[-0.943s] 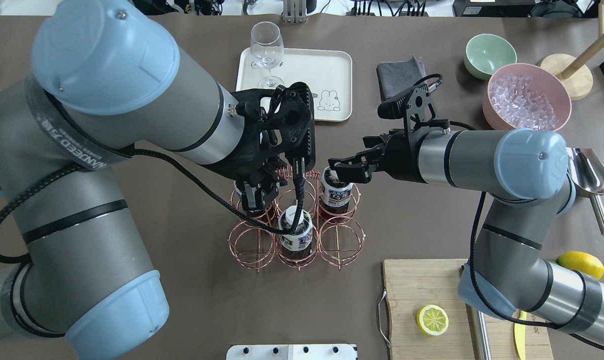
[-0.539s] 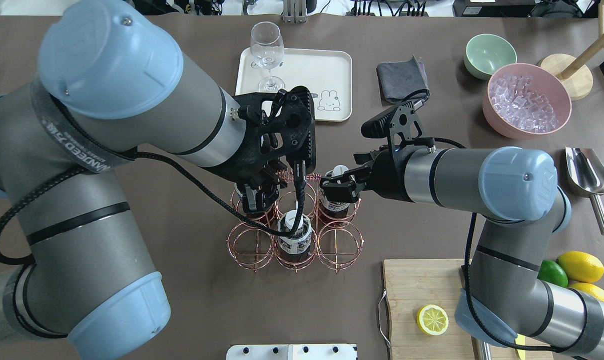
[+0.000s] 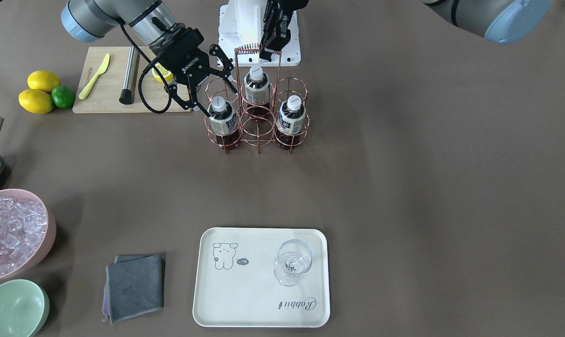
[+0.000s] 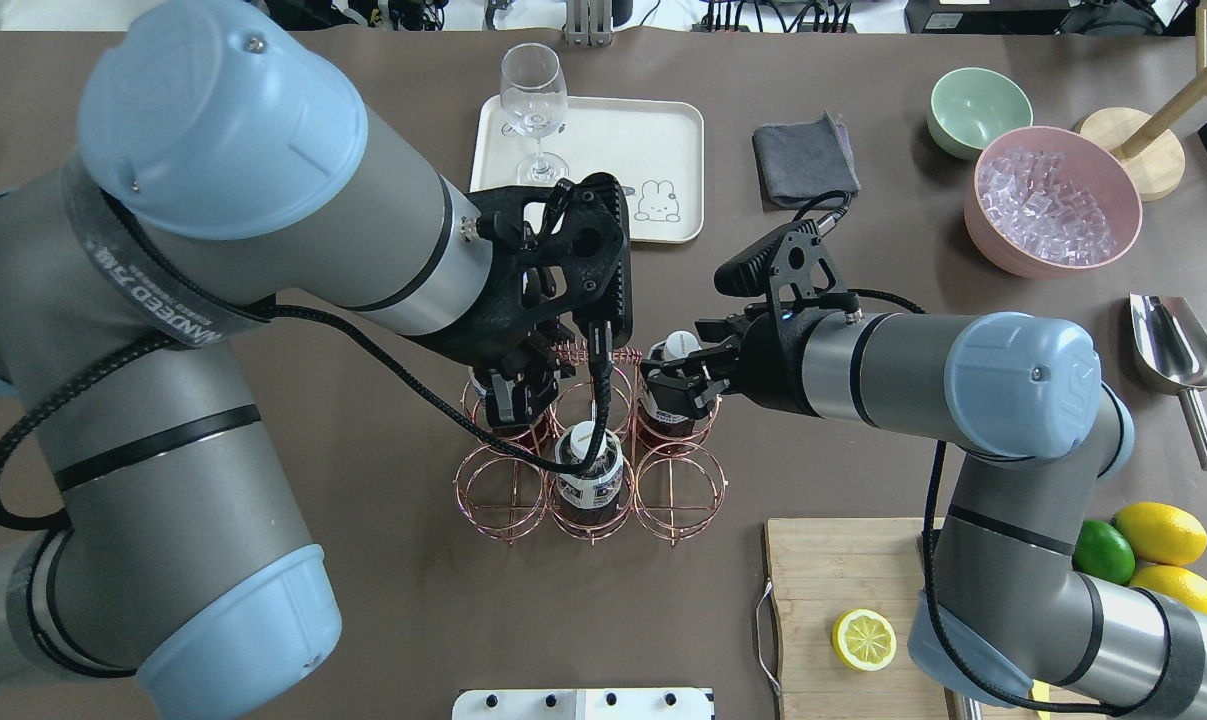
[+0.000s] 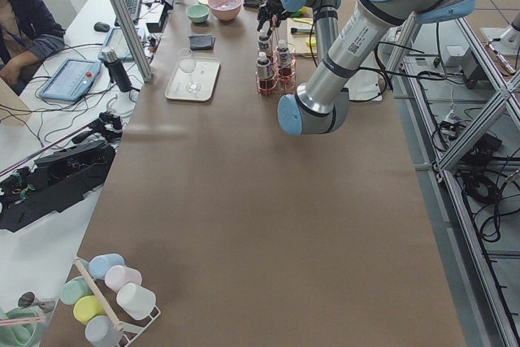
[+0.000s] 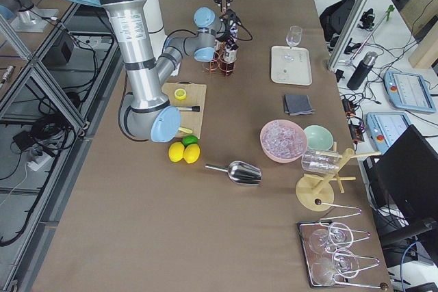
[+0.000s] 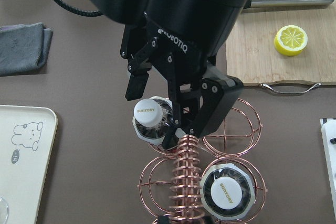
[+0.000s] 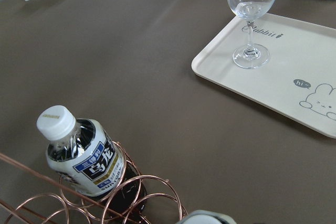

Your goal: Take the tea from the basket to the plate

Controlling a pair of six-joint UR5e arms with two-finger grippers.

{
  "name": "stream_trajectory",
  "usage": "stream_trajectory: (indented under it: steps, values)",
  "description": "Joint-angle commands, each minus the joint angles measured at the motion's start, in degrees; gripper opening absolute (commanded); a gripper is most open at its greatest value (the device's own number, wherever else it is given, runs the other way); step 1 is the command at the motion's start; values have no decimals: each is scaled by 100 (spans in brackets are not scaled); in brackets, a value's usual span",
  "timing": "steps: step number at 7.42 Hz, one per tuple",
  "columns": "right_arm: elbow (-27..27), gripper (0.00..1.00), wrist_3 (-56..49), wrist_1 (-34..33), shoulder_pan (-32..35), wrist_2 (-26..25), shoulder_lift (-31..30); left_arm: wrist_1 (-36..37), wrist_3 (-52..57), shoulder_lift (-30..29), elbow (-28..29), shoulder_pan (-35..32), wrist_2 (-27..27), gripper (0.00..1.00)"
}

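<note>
Brown table (image 3: 404, 164), front view: straddles the tea (image 3: 223, 122) with the right end effector (image 3: 216, 100), jaws wide, in a corner cell of the basket (image 3: 248, 47). Overhead: slid in from alongside (grasp next, probably), plate (image 4: 613, 140) well apart; left end effector (image 4: 518, 395), can't tell. Left wrist: not clamped yet.

One tea (image 4: 478, 383) half-hidden by left claw (image 4: 514, 398)

A robotics lab — the left arm (image 4: 163, 330) and right arm (image 4: 963, 375) stand at a brown surface (image 5: 244, 201) ringed by aluminium posts (image 5: 123, 14), floor cables (image 5: 487, 193), tablets (image 5: 71, 79) — a person (image 5: 24, 22) sits at a side desk.
</note>
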Motion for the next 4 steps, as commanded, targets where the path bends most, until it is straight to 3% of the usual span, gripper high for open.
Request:
stream_trajectory:
  steps: [1,2,4]
  values:
    - [-44,0,-194,0,39,-2,-13,0,-1,0,4,0,15,0]
    - [-44,0,-194,-18,40,7,39,0,-10,0,4,0,-2,0]
    - [497,0,-124,-1153,433,505,354,-35,-18,9,12,-9,-2,0]
